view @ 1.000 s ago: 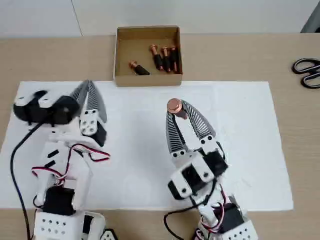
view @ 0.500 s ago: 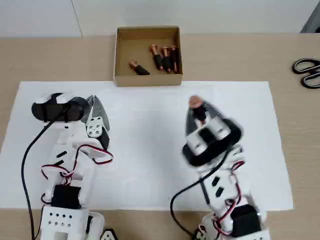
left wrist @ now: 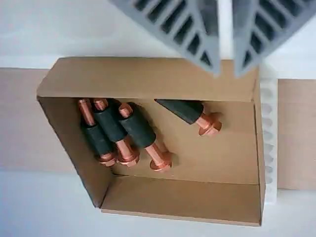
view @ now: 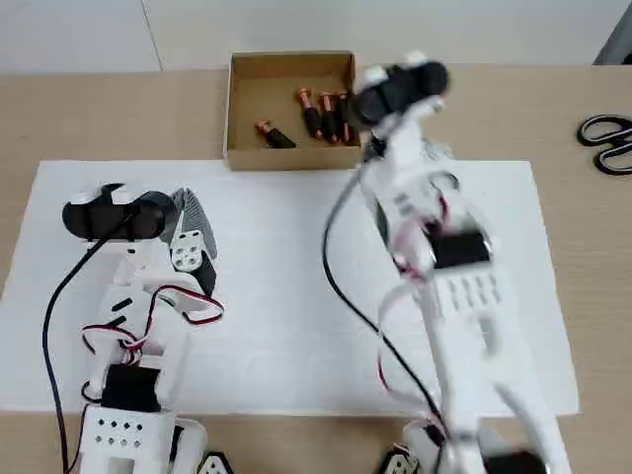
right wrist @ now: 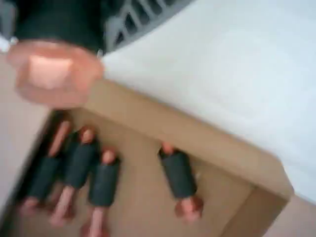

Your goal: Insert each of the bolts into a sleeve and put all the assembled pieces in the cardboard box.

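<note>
You're at the drop-off: the right arm's (view: pixel 434 247) jaws grip a sleeved bolt (right wrist: pixel 52 71) at the cardboard box (view: pixel 259 94) rim, above four assembled pieces (left wrist: pixel 140 133); carry it inward, then release, while the left arm's (view: pixel 148 267) narrow jaws stay out, empty.

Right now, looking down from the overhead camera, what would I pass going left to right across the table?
Left arm → cardboard box → right arm, holding a sleeved bolt → scissors.
</note>
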Robot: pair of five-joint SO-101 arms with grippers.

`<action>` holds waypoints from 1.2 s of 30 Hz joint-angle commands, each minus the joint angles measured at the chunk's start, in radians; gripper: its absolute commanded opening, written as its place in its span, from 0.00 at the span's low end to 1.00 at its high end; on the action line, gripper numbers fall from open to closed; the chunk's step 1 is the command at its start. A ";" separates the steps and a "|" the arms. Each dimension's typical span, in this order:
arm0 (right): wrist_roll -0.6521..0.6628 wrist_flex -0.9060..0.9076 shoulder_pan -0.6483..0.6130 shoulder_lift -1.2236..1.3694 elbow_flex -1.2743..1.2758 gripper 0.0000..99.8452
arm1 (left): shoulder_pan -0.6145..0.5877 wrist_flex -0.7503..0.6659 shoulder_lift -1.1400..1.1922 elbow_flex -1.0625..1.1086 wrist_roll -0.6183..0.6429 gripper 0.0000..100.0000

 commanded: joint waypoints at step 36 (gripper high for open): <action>0.264 0.042 -0.088 1.589 -1.786 0.00 | 0.003 -0.002 -0.009 -0.008 -0.003 0.01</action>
